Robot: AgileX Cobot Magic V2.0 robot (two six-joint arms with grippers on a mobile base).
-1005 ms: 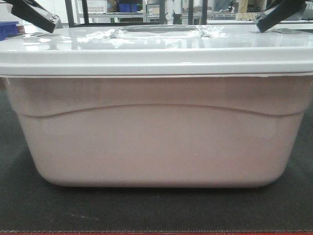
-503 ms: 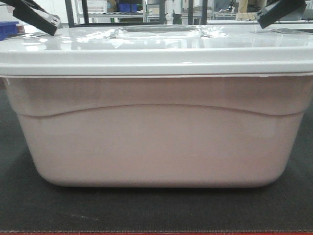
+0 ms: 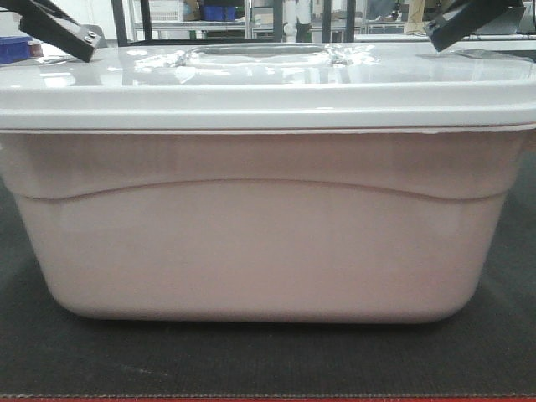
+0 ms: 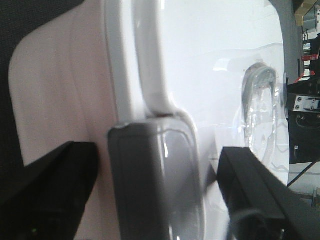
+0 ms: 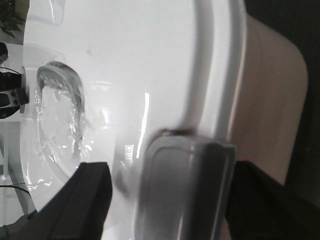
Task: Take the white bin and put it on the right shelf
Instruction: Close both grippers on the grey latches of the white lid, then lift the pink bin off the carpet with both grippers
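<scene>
**A:** Looking from the front, where does the white bin (image 3: 260, 234) stand?

**B:** It stands on the dark mat (image 3: 251, 364), very near to the camera, and it fills almost the whole width of the view. Its pale grey lid (image 3: 268, 96) is on. A red edge (image 3: 251, 399) runs below the mat at the bottom.

**A:** And the left gripper?

**B:** The left gripper (image 4: 150, 150) is at the left end of the bin. Its black fingers (image 4: 50, 195) are spread apart, one beside the pinkish side wall and the other over the lid. The grey latch (image 4: 155, 185) is between them. A thin gap shows on each side of the latch, so nothing is clamped.

**A:** Is the right gripper the same?

**B:** Nearly. The right gripper (image 5: 167, 165) is at the right end, with its fingers (image 5: 75, 200) wide apart around the second latch (image 5: 185, 190). The finger on the wall side is very close to this latch; I cannot tell if it touches.

**A:** What else is visible?

**B:** A clear handle (image 3: 264, 54) sits in the middle of the lid. Far behind the bin are metal racks (image 3: 180, 25) with blue crates (image 3: 219, 12) on them.
</scene>
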